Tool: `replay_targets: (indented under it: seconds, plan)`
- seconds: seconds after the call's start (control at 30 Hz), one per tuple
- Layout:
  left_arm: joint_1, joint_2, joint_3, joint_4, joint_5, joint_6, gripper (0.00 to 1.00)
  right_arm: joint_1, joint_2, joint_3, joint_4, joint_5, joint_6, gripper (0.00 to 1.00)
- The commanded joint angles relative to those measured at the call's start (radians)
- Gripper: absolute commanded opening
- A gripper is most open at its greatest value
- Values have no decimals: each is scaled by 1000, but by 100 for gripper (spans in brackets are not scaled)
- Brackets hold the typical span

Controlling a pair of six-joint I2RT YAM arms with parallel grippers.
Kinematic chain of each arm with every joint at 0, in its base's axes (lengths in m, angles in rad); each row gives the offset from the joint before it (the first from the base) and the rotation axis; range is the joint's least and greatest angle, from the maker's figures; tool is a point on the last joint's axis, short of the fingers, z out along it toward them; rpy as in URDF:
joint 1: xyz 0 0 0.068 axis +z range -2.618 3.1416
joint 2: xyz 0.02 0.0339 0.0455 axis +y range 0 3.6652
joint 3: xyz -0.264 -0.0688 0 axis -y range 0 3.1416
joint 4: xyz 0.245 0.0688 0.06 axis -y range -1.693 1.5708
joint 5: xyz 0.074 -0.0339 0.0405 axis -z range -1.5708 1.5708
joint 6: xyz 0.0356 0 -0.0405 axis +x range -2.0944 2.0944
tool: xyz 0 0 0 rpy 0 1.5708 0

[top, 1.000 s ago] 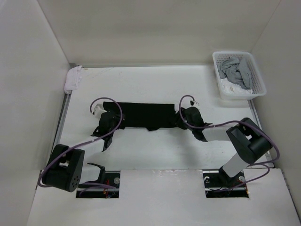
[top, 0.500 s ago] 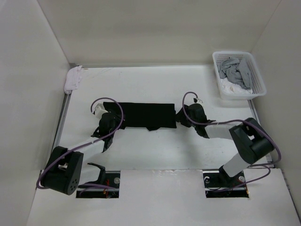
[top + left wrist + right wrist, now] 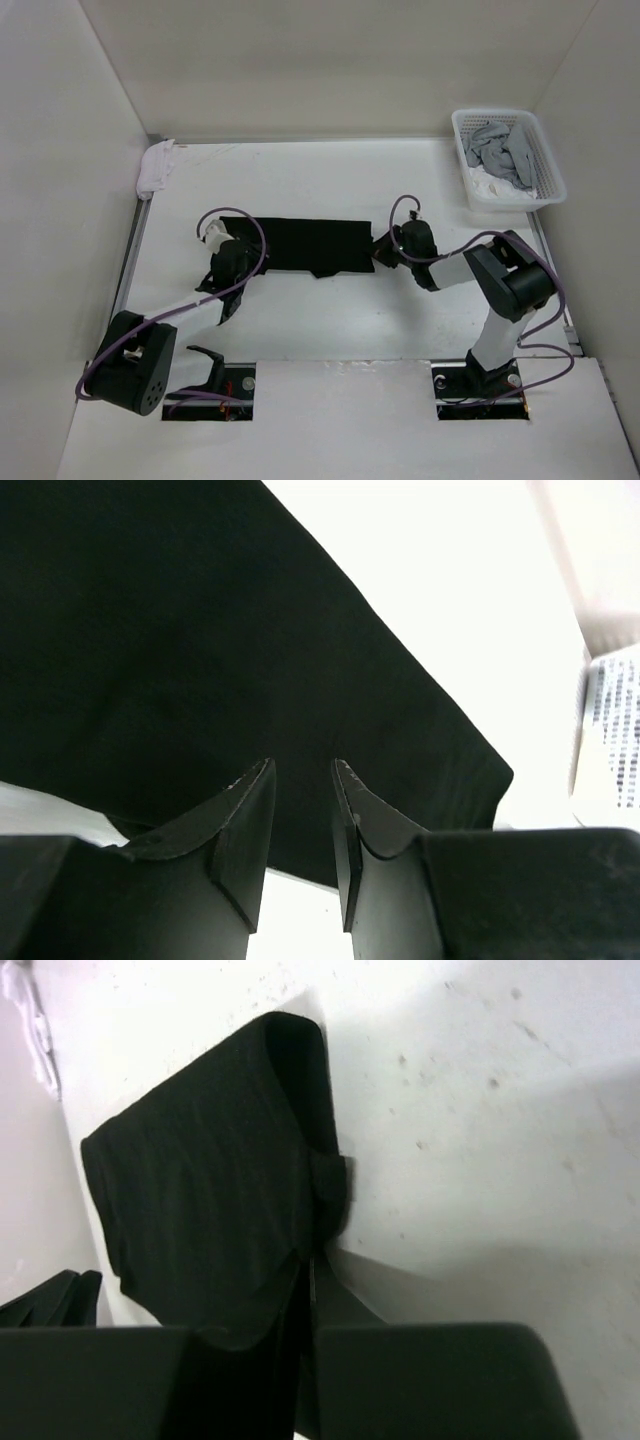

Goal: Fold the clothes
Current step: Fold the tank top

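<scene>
Pinched by closed right fingers [image 3: 345,1305] at one end, hovered over by slightly parted, empty left fingers [image 3: 245,820] at the other: plain black soft fabric shorts [image 3: 300,245], flat mid-way across the counter [image 3: 330,180]. Likely to slip or skew if pulled one-sided

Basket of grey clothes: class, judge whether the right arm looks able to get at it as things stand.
Probably yes, though not at once. The basket stands uncovered, with bare table between it and the right gripper, but that gripper looks closed on the black shorts and must let go first.
</scene>
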Motion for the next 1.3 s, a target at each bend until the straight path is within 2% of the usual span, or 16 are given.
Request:
replay_targets:
  seconds: [0.0, 0.17, 0.33, 0.43, 0.53, 0.73, 1.13, 1.27]
  plan:
    - [-32, -26, 25, 38, -22, 9, 27, -22, -27, -70, 81, -35, 48, 6]
    - [-124, 17, 45, 50, -59, -1, 27, -94, -269, -226, 75, -9, 22, 3]
    - [-196, 63, 72, 90, -73, -1, 27, -119, -594, -317, -148, 40, -56, 3]
    - [-215, 69, 86, 93, -73, 5, 27, -102, -789, -270, -348, 125, -122, 3]
    - [-216, 45, 83, 90, -73, 6, 27, -18, -868, -144, -501, 203, -203, 5]
    - [-180, -58, 39, 67, -67, 9, 27, 134, -715, 140, -611, 263, -295, 5]
    - [12, -311, -64, -40, 37, 14, 29, 384, -80, 695, -756, 317, -346, 6]
    - [76, -362, -75, -61, 85, 16, 29, 449, 136, 942, -850, 318, -368, 7]
